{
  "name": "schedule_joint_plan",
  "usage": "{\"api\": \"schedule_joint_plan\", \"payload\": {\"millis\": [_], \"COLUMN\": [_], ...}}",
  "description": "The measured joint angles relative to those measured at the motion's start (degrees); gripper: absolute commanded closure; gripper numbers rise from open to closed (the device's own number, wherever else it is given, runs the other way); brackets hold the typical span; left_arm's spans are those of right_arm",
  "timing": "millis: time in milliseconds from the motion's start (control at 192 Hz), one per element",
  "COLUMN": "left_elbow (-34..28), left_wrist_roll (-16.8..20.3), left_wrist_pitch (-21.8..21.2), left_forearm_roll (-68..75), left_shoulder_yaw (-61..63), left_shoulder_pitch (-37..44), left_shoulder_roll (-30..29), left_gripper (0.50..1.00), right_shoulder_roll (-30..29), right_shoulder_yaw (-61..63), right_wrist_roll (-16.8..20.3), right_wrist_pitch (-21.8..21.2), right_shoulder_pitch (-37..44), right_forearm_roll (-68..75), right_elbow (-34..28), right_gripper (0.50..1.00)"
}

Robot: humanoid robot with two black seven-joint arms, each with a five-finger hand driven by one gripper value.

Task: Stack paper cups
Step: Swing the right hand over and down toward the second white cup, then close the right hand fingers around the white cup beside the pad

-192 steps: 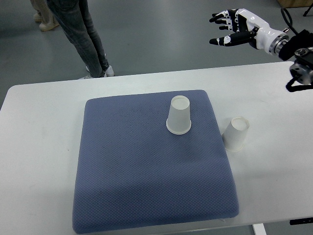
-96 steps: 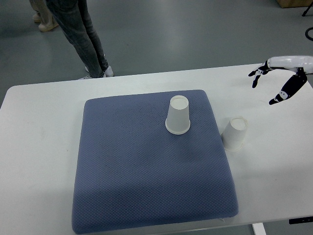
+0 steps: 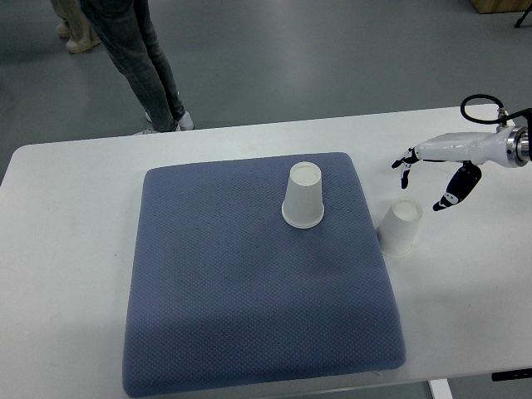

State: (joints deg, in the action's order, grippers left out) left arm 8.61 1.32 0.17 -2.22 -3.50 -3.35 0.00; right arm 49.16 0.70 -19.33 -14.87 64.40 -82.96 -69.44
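While your right hand [image 3: 434,170] reaches in from the right edge above the white table [image 3: 66,249], its fingers [image 3: 406,160] are spread apart and point downward, with the thumb [image 3: 453,189] hanging lower on the near side; it holds nothing. You can see it hovering just above and slightly beyond the paper cup on the table [image 3: 400,227], not touching it. That cup stands upside down on the bare tabletop, right beside the right edge of the blue cushion [image 3: 249,283], and appears to lean a little toward the hand.

Look left of it and you find the paper cup on the cushion [image 3: 303,194], also upside down with its wide rim flat on the fabric, near the far right part of the pad. Your two cups are apart, separated by the cushion's corner, and neither is stacked on the other.

Beyond the table, at the upper left, a person's legs [image 3: 137,58] in dark jeans stand on the grey floor [image 3: 332,58], well away from your working area. You have a looped black cable [image 3: 480,106] visible at the wrist of the right arm, near the picture's edge.
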Motion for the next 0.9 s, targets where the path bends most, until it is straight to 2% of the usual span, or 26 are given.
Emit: {"api": "schedule_joint_plan", "payload": {"millis": [568,902], "left_elbow": [0.0,0.0], "left_wrist_roll": [0.0,0.0], "left_wrist_pitch": [0.0,0.0], "left_forearm_roll": [0.0,0.0], "left_shoulder_yaw": [0.1,0.0], "left_shoulder_pitch": [0.0,0.0], "left_shoulder_roll": [0.0,0.0], "left_gripper": [0.500,0.500], "right_shoulder_roll": [-4.9,-7.1], "right_shoulder_yaw": [-1.2,-1.2], "right_wrist_roll": [0.0,0.0], "right_wrist_pitch": [1.2,4.4], "right_shoulder_pitch": [-2.2,-5.0], "right_forearm_roll": [-2.2,-5.3], "right_elbow": [0.5,2.9], "right_gripper": [0.591,0.591]}}
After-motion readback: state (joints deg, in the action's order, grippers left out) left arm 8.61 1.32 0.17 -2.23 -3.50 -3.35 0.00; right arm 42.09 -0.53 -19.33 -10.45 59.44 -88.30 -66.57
